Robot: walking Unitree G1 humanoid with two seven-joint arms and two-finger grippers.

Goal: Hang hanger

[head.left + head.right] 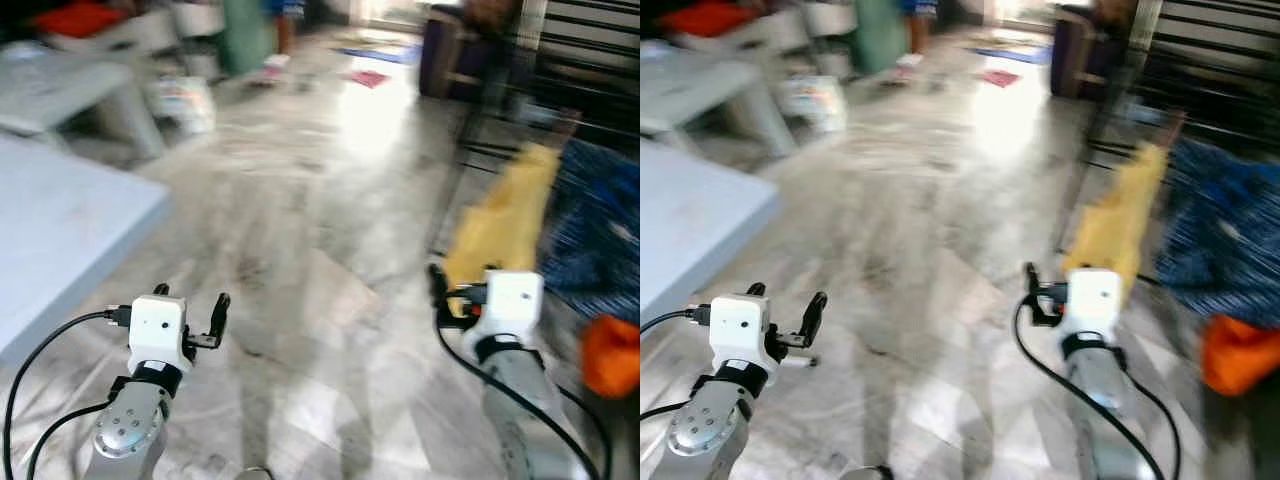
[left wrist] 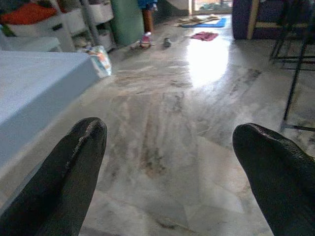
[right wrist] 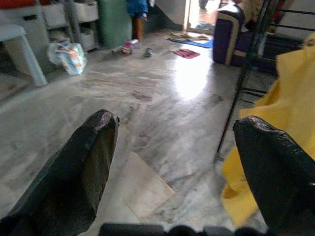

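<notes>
Both-handed, left gripper (image 2: pixel 170 162) and right gripper (image 3: pixel 174 162) gape, empty.

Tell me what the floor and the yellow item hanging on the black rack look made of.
The floor looks like polished marble or stone tile: grey veining, visible joints, a bright glare. The yellow item looks like soft matte fabric: it drapes in folds. The rack looks like thin black metal tubing, though blur leaves that open.

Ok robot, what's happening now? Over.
Left gripper and right gripper: jaws open, holding nothing. No hanger seen. Yellow cloth on black rack at right. Picture blurry.
</notes>
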